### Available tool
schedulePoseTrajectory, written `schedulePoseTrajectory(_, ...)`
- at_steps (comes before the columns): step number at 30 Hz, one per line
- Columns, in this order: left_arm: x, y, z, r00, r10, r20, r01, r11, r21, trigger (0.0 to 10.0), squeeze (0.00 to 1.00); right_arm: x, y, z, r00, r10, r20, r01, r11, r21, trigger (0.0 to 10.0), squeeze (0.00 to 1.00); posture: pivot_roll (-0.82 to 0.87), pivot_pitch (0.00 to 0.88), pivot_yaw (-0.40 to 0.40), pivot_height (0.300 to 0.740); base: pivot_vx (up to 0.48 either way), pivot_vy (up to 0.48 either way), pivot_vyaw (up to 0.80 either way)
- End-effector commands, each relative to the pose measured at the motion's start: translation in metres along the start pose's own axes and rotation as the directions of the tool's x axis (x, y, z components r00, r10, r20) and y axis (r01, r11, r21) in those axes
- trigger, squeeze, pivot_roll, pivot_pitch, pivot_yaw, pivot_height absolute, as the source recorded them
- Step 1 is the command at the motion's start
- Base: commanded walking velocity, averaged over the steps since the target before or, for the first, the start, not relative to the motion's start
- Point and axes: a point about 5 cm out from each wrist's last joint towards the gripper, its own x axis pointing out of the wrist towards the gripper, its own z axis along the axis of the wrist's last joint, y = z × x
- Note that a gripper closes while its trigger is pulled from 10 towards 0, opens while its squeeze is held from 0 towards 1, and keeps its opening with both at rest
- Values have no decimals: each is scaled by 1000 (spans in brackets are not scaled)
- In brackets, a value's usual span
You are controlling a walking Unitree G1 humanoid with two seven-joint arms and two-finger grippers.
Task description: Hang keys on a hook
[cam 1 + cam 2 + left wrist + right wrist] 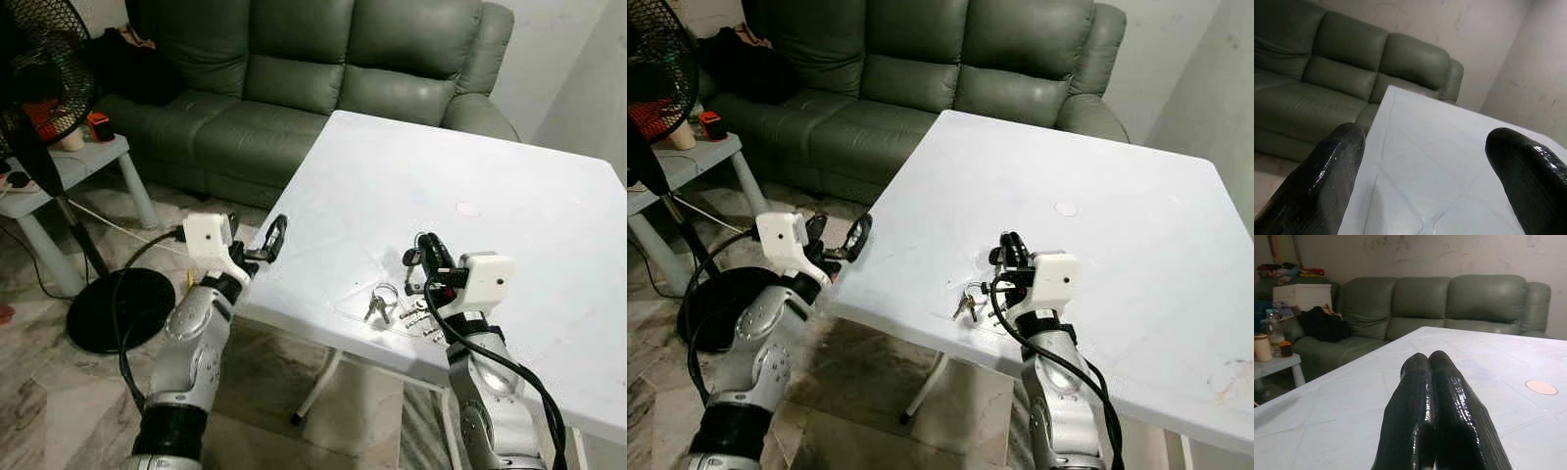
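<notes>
A square white plastic worktop [509,186] stands in front of a grey-green leather sofa [294,88], and everything here is placed against that worktop. A small bunch of metal keys on a silver ring [380,302] lies flat on the worktop close to its near edge, on a faint square marked into the surface. A few more small metal pieces lie just beside the keys, toward the right gripper; what they are cannot be told.

The right gripper [423,257] hangs over the worktop just beside the keys and slightly beyond them, its silver arm rising from below the near edge. Its jaws are pressed together on a ring with keys hanging from it; in the right wrist view the two black fingers [1422,396] lie side by side, touching along their length. It is not touching the keys on the worktop.

The left gripper [274,240] sits at the worktop's left corner, at the edge, its arm coming up from the floor side. Its jaws stand wide apart and hold nothing; the left wrist view shows the worktop surface between the two fingertips [1337,156].

A small round pale mark [468,209] sits on the worktop farther in, toward the sofa. To the left of the worktop, well apart, a black standing fan on a round base [113,308] stands on the tiled floor, next to a small white side table [88,157] carrying a few small things too indistinct to name.
</notes>
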Motion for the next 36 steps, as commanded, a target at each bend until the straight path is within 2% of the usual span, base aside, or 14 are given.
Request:
schedulePoseTrajectory(1,2,0,0,1000,-2,-3,2,1000,13,10000,0,4,-3,7,1000,-16,13,17,1000,-20,10000,0,50,0,-48,740,0,0,0)
schedulePoseTrajectory(4,1,0,-1,1000,2,-3,-2,1000,15,10000,0,5,-2,6,1000,-24,-12,23,998,-57,10000,0,48,0,-43,740,0,0,0)
schedulePoseTrajectory(12,-1,6,0,999,47,7,-47,999,25,10000,0,8,-7,8,999,-34,-15,33,998,-61,10000,0,54,0,-49,740,0,0,-800)
schedulePoseTrajectory(23,3,6,2,999,51,16,-51,998,37,10000,0,11,-7,8,999,-36,-22,34,997,-73,10000,0,52,0,-52,740,0,0,-800)
schedulePoseTrajectory(31,4,6,-1,999,48,-2,-48,998,30,10000,0,10,-6,7,999,-30,-26,28,997,-74,10000,0,52,0,-52,740,0,0,-800)
schedulePoseTrajectory(36,5,6,-4,998,66,-19,-66,998,18,10000,0,9,-5,6,999,-25,-31,23,997,-76,10000,0,50,0,-54,740,0,241,-800)
